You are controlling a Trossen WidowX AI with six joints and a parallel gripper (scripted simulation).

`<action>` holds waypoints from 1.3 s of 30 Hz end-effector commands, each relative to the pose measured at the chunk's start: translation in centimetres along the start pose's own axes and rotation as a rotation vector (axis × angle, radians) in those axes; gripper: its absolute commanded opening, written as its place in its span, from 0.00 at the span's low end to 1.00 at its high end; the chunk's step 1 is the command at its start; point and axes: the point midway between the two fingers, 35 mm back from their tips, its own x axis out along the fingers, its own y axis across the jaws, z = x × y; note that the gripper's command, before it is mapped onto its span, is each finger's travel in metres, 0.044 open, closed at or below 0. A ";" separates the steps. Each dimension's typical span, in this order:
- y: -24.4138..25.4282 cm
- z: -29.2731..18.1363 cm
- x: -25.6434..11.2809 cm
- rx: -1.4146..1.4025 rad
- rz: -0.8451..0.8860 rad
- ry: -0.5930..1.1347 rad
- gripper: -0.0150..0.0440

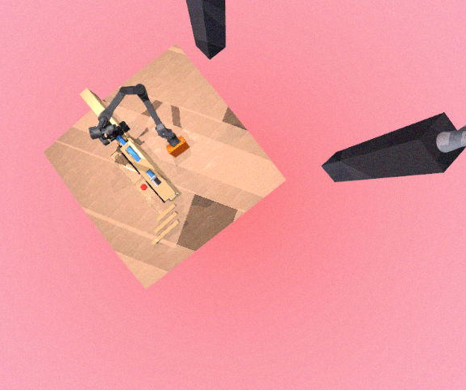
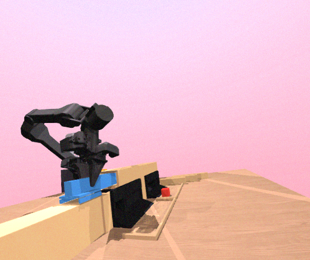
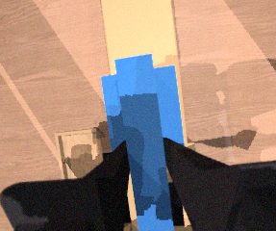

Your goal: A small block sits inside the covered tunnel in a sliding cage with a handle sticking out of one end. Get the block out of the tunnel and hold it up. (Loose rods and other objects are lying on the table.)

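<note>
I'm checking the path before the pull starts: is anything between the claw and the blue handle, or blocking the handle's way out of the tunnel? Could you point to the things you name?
Nothing visible: the claw (image 2: 86, 181) (image 3: 145, 143) is shut on the blue handle (image 2: 73, 188) (image 3: 135, 77), and the wooden beam (image 2: 32, 221) (image 3: 139, 26) beyond it runs on below, bearing no visible obstacle.
</note>
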 end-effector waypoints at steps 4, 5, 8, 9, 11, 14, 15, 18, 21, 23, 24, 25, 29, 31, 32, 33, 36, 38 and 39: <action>-0.3 -5.2 -0.7 -0.068 0.021 0.074 0.25; -0.3 -5.5 -0.7 -0.068 0.022 0.073 0.25; -0.1 -1.1 -0.4 0.016 0.006 -0.009 0.39; -0.1 -1.1 -0.4 0.016 0.006 -0.009 0.43; -0.1 -1.1 -0.4 0.016 0.006 -0.009 0.52; 0.0 -1.0 -0.8 0.008 0.008 0.000 0.65; 0.1 -0.9 -1.0 0.002 0.010 0.006 0.70; 0.4 -0.6 -2.1 -0.023 0.015 0.030 0.83; 0.5 -0.2 -3.5 -0.054 0.020 0.059 0.97; 0.5 0.0 -4.1 -0.067 0.021 0.072 1.00; 0.5 0.0 -4.2 -0.069 0.022 0.073 1.00; 0.4 -0.6 -3.2 -0.054 0.020 0.056 1.00; 0.5 -1.3 -3.6 -0.067 0.031 0.082 1.00; 0.5 -1.4 -3.6 -0.067 0.031 0.082 1.00; 0.5 -1.4 -3.5 -0.067 0.031 0.082 1.00; 0.4 -1.4 -3.4 -0.067 0.031 0.083 1.00; 0.4 -1.5 -3.0 -0.067 0.030 0.083 1.00; 0.4 -1.6 -2.7 -0.066 0.030 0.084 1.00; 0.3 -1.7 -2.5 -0.066 0.030 0.084 1.00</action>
